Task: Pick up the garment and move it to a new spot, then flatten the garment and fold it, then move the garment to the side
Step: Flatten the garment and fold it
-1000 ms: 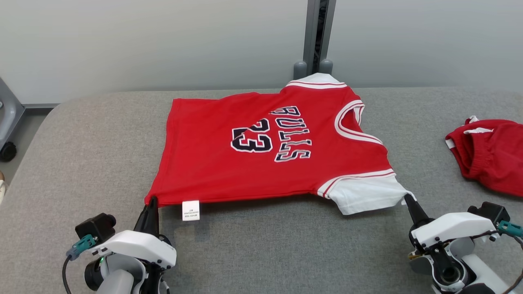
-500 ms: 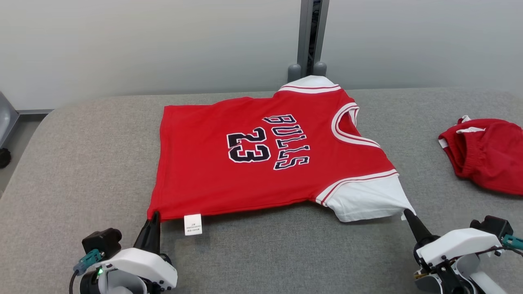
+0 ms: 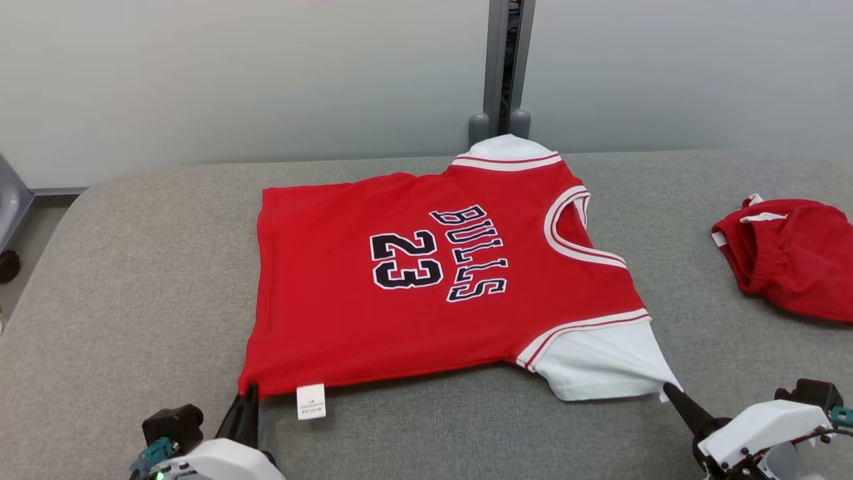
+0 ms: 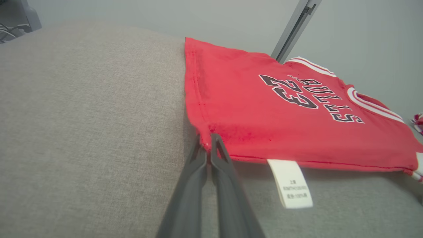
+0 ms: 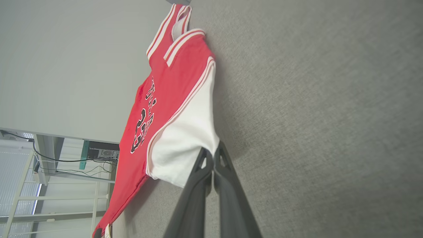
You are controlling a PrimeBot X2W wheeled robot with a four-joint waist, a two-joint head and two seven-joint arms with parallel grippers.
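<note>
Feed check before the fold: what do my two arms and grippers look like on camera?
The left gripper and right gripper each have two long, dark grey fingers tapering to points, rising from a glossy white shell. Each carries a black block with a teal connector; thin dark cables run by the right one, and a green light glows on the left.

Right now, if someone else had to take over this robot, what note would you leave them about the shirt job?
Left gripper: shut on the red jersey at its hem corner, beside the white care label.
Right gripper: shut on the edge of the white sleeve.
Jersey: spread number-side up on the grey cushion; near edge looks slightly lifted. Red shorts lie apart, to the right.
Done: gripped and laid out almost flat.
Left: fold it, move it aside.
</note>
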